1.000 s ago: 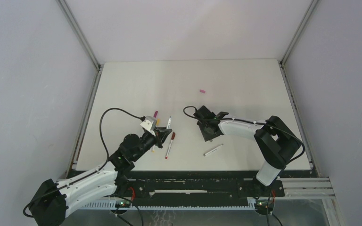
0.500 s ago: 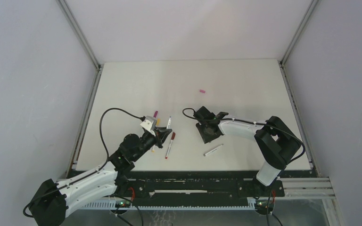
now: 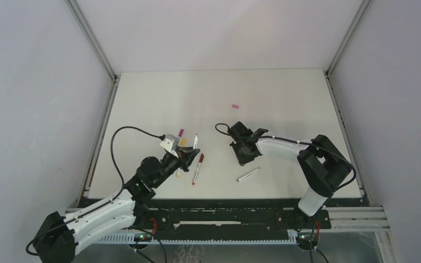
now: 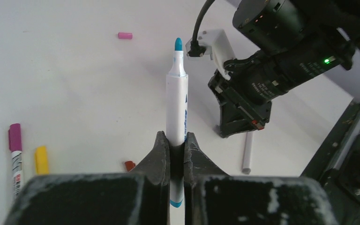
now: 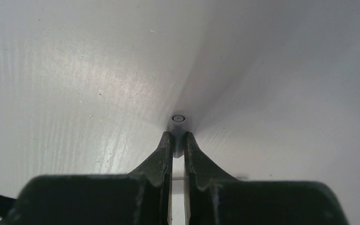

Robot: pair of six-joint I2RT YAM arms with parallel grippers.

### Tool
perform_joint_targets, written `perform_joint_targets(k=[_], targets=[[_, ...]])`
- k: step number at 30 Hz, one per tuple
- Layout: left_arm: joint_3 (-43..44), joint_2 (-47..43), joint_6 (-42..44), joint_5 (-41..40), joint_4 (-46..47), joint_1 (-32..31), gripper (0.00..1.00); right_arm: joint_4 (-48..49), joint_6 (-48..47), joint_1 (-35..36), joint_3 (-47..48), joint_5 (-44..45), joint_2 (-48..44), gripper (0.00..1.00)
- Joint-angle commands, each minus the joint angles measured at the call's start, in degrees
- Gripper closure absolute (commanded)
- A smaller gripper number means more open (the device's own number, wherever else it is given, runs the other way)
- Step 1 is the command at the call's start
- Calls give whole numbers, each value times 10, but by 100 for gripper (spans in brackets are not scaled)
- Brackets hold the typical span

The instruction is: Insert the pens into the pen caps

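My left gripper [image 4: 177, 138] [image 3: 188, 155] is shut on a white pen [image 4: 176, 93] with a blue tip that points up. My right gripper [image 5: 178, 137] [image 3: 246, 155] points down at the table, its jaws shut on a small pale pen cap [image 5: 178, 120] that stands upright with its round end showing. A pink pen cap [image 3: 234, 106] [image 4: 125, 35] lies far back. A red-capped pen [image 3: 197, 168], a white pen [image 3: 248, 175] [image 4: 247, 152] and a magenta-capped pen [image 4: 15, 150] lie on the table.
A yellow cap [image 4: 41, 159] and a small dark red cap [image 4: 130, 165] lie near my left gripper. The white table [image 3: 285, 98] is fenced by grey walls with metal rails at left and right. A black rail [image 3: 225, 211] runs along the near edge.
My right gripper has closed its jaws on the small cap and shifted slightly right. My left arm has drawn back a little with the pen still held.
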Motion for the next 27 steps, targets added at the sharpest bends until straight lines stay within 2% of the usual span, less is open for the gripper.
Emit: perform_joint_targets(k=[1,7,13,16,21,27], targets=[[9,-23,-76,6,40,1,100,13,18,-17,22,-46,-55,100],[8,-37,-193,23,71,-2,100,91,76,-35,33,-150,-176,100],[37,-12,-221,41,64,-39,100,262,162,-23,12,-205,-260,100],[57,13,-237,50,64,-56,100,323,184,-8,0,-206,-281,100],[84,46,-229,61,53,-73,100,372,196,15,-10,-203,-295,100],[92,47,-227,58,45,-81,100,369,195,24,-10,-208,-292,100]])
